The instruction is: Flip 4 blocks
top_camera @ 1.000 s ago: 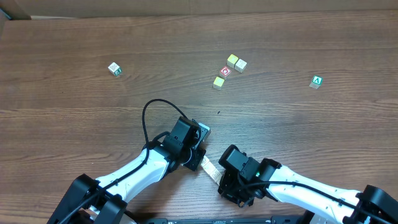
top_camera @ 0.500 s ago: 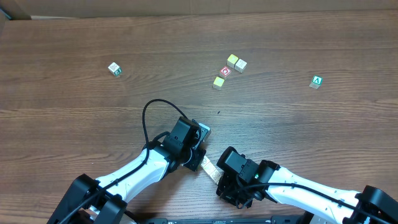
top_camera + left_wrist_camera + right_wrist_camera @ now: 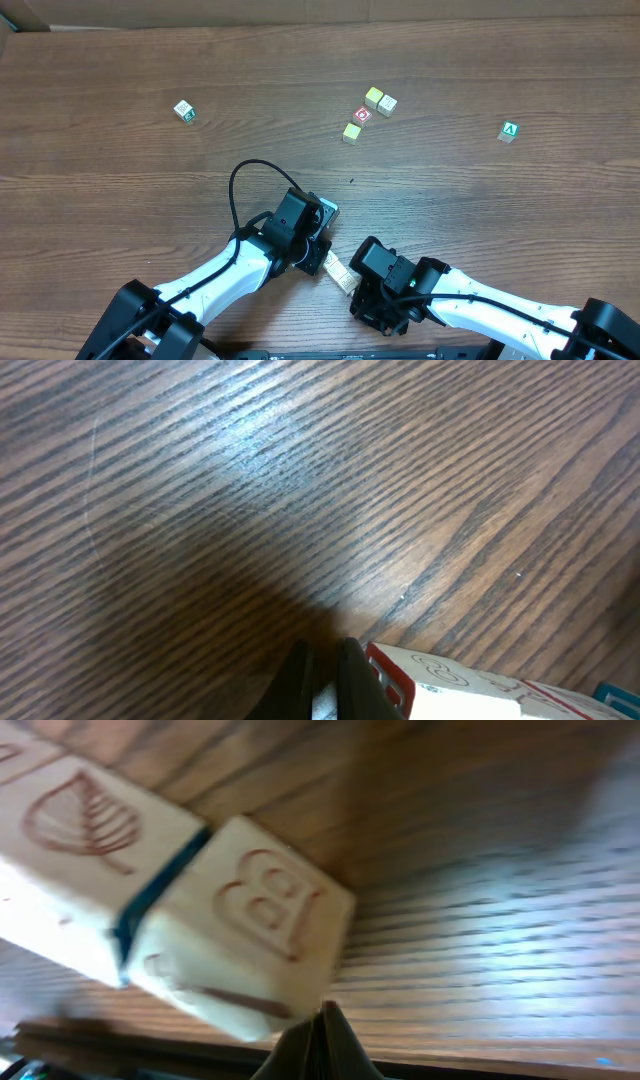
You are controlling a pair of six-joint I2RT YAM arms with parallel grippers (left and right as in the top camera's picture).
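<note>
Small pale blocks lie far across the table: one at the left [image 3: 183, 110], a touching pair [image 3: 373, 97] [image 3: 387, 104], and a yellowish one [image 3: 351, 132]. A short row of cream printed blocks [image 3: 337, 269] lies between my grippers. Seen from the right wrist, two of them show a leaf [image 3: 80, 820] and a letter B [image 3: 265, 900]. My right gripper [image 3: 322, 1018] is shut, its tip at the B block's lower corner. My left gripper [image 3: 322, 665] is shut and empty, just left of a red-bordered block [image 3: 450, 682].
A red-faced cube [image 3: 362, 115] sits among the far blocks. A green "A" cube [image 3: 509, 131] lies at the far right. Both arms [image 3: 230, 270] [image 3: 490, 305] reach in from the near edge, with a black cable loop [image 3: 240, 175] above the left one.
The right gripper has crept slightly left, and the near end of the block row has shifted up and left against it. The left arm has not moved.
</note>
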